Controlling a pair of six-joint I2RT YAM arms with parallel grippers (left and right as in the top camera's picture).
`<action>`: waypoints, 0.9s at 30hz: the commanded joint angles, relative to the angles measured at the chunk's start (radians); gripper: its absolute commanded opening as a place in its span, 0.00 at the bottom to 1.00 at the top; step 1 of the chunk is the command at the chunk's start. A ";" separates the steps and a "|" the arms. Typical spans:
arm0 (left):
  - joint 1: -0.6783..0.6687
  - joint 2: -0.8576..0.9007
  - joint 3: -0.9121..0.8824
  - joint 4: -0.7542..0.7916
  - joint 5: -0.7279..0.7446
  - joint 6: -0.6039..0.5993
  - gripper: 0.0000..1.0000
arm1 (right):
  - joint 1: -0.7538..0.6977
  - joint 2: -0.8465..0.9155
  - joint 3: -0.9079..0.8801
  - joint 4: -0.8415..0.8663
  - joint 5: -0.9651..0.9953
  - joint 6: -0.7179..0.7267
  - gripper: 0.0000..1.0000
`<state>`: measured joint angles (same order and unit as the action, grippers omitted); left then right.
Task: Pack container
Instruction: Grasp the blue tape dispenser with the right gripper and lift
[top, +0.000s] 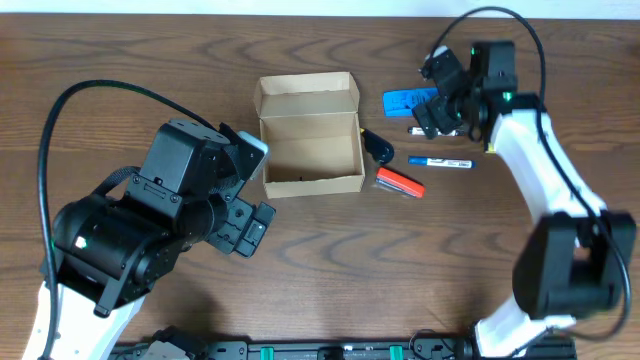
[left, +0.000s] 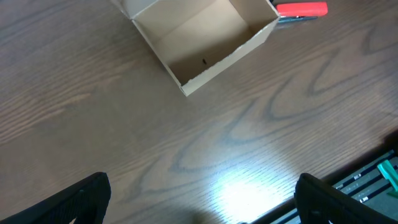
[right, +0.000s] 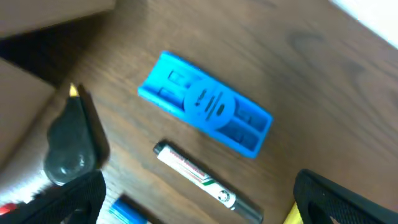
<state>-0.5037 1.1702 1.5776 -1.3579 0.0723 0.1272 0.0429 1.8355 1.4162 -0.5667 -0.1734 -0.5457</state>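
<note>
The left jaws are hovering spread wide above the wooden surface (left: 93, 93), the cardboard container (top: 312, 182) sitting just ahead of them, flap raised. Farther back, the right jaws are hanging wide apart over a black marker (right: 205, 180) and a blue plastic block (right: 205, 112), clear of the container.

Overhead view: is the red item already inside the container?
No, the red item lies on the table, just outside a corner of the container.
</note>
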 joint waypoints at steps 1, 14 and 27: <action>0.006 0.002 -0.005 -0.002 0.005 -0.012 0.95 | -0.019 0.117 0.179 -0.091 -0.071 -0.190 0.99; 0.006 0.002 -0.005 -0.002 0.005 -0.012 0.95 | -0.019 0.517 0.711 -0.424 -0.079 -0.445 0.99; 0.006 0.002 -0.005 -0.002 0.005 -0.012 0.95 | -0.016 0.638 0.711 -0.402 -0.079 -0.512 0.99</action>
<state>-0.5037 1.1706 1.5776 -1.3575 0.0723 0.1272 0.0307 2.4481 2.1056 -0.9695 -0.2359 -1.0267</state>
